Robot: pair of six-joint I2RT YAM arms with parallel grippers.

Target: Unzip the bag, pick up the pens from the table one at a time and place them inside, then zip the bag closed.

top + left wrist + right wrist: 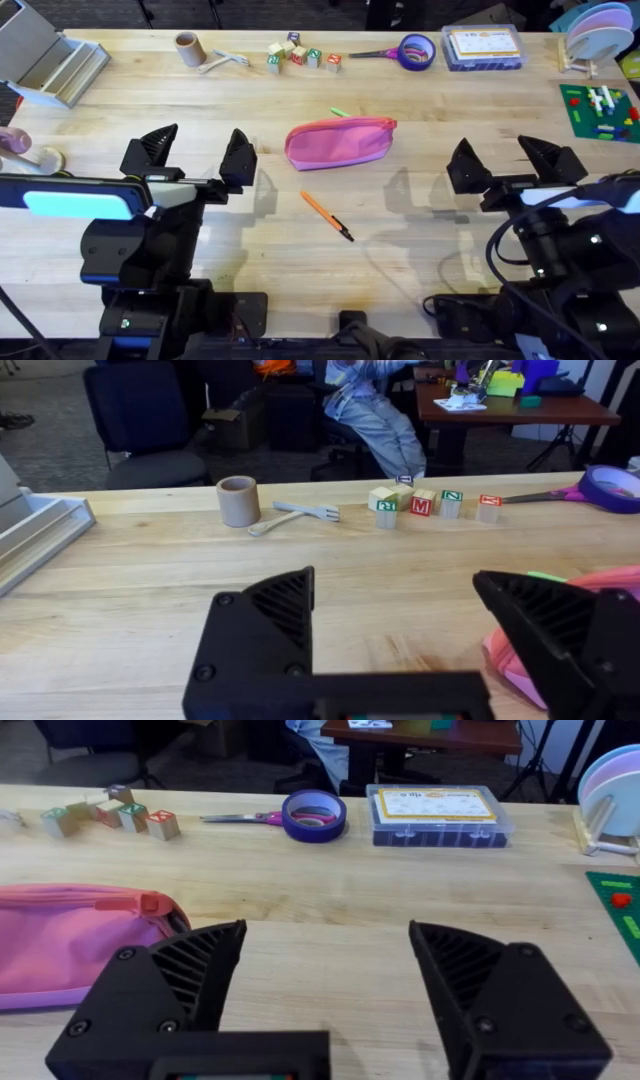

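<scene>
The pink bag point(339, 143) lies zipped in the middle of the table point(330, 270); its edge shows in the left wrist view as the bag point(610, 585) and in the right wrist view as the bag point(70, 940). An orange pen point(326, 215) with a black tip rests just in front of it. A light green pen point(339, 112) pokes out behind the bag. My left gripper point(197, 155) stands open left of the bag, holding nothing. My right gripper point(514, 163) stands open to the bag's right, also holding nothing.
Along the far edge are a cardboard roll point(188, 48), wooden utensils point(224, 62), letter blocks point(300, 55), purple-handled scissors point(375, 53), a tape roll point(417, 50) and a clear plastic box point(483, 46). A grey tray point(45, 60) sits far left, a green board point(600, 110) far right.
</scene>
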